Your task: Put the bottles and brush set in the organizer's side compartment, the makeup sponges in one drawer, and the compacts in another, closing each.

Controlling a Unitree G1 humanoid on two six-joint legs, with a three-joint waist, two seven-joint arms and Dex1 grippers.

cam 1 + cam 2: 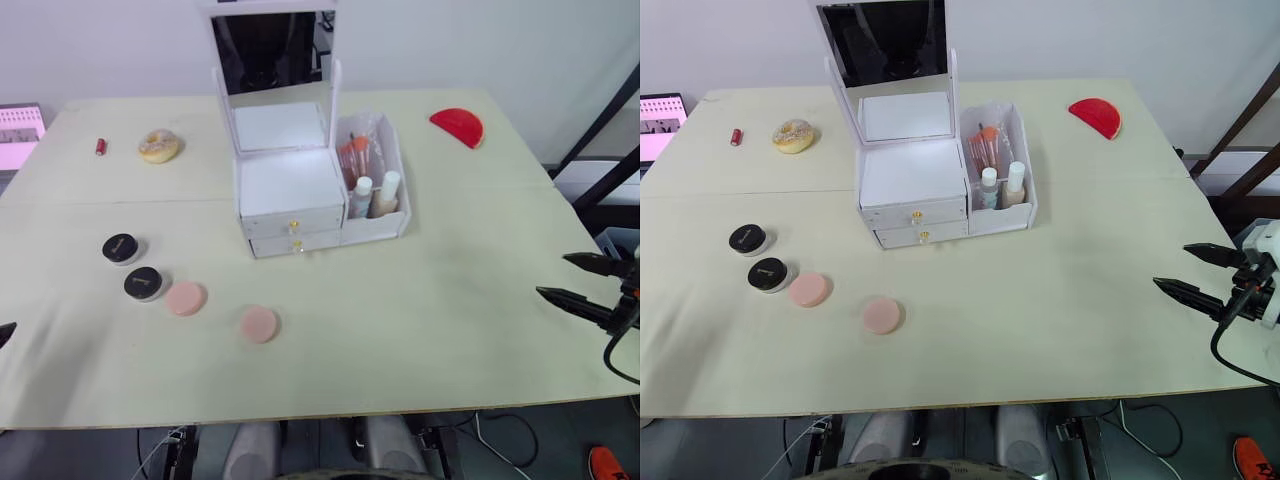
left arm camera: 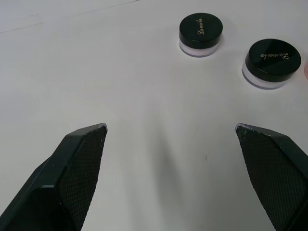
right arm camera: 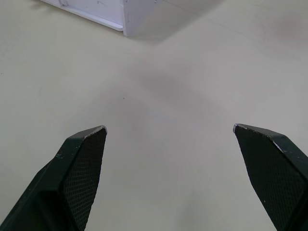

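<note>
A white organizer (image 1: 290, 195) with a raised mirror lid stands mid-table, both front drawers shut. Its side compartment (image 1: 375, 175) holds two bottles (image 1: 362, 196) and a bagged brush set (image 1: 356, 155). Two black-lidded compacts (image 1: 121, 248) (image 1: 144, 283) lie at the left, also seen as compacts (image 2: 200, 33) (image 2: 271, 62) ahead of my left gripper. Two pink makeup sponges (image 1: 185, 298) (image 1: 259, 324) lie beside them. My left gripper (image 2: 171, 131) is open over bare table at the left edge. Open and empty, my right gripper (image 1: 585, 280) hovers at the table's right edge.
A donut (image 1: 159, 146) and a small red item (image 1: 100, 146) lie at the back left. A red half-round object (image 1: 458, 125) sits at the back right. A pink device (image 1: 18, 135) is at the far left edge. The table (image 1: 440, 300) is bare between organizer and right gripper.
</note>
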